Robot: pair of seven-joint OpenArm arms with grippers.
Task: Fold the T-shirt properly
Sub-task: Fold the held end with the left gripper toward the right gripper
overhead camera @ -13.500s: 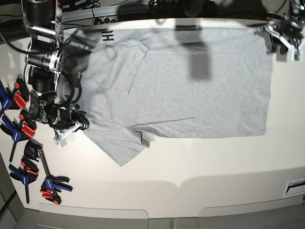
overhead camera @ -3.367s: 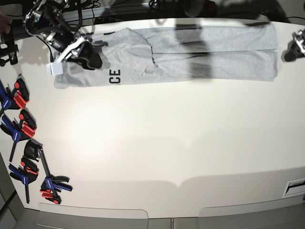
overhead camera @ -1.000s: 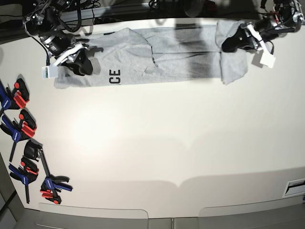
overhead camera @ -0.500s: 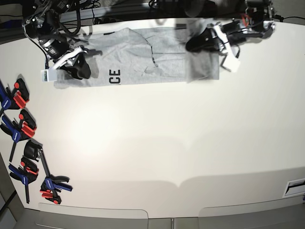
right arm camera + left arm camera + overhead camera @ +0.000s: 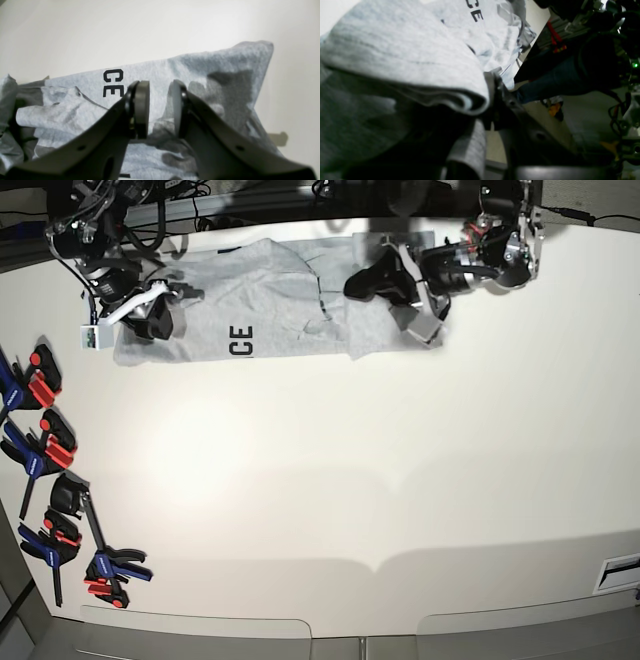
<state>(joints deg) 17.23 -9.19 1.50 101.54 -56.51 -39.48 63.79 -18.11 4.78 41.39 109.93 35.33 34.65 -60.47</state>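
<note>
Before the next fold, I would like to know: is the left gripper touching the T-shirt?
Touching: the left wrist view shows the folded edge of the T-shirt pinched in the left gripper.

The pale white counter (image 5: 350, 480) bears the grey T-shirt (image 5: 275, 310), folded into a strip along its far side. Blue, black and red clamps (image 5: 38, 460) lie along one edge.

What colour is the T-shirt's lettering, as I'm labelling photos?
Black, clearest in the right wrist view.
</note>
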